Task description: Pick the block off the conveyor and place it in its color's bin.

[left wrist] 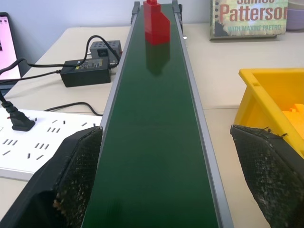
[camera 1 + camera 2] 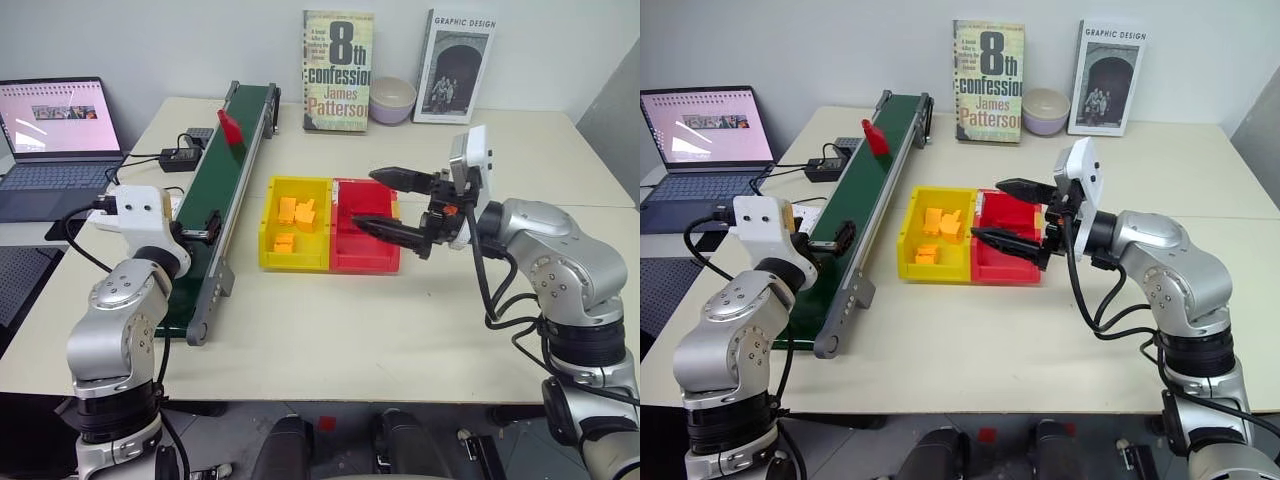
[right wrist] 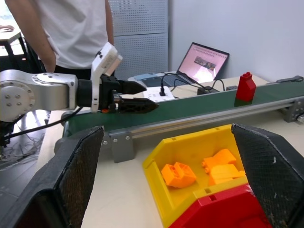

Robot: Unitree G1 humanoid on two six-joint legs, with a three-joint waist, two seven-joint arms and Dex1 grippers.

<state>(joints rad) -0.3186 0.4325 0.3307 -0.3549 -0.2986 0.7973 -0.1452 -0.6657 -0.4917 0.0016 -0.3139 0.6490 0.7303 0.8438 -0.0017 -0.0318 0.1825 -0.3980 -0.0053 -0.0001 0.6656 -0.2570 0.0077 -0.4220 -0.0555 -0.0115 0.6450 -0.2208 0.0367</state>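
- Head views: a dark green conveyor (image 2: 228, 190) runs away along the table's left side. A small red block (image 2: 229, 127) stands on the belt near its far end. A red bin (image 2: 365, 240) sits right of the belt, joined to a yellow bin (image 2: 296, 238) holding orange blocks (image 2: 296, 213). The right gripper (image 2: 392, 203) hovers over the red bin, fingers wide apart, empty.
- Left wrist view: the left gripper (image 1: 166, 175) straddles the belt's near end, fingers spread wide, holding nothing; the block is far ahead.
- Right wrist view: a person (image 3: 71, 31) stands beyond the table; a laptop (image 3: 202, 61) is open.
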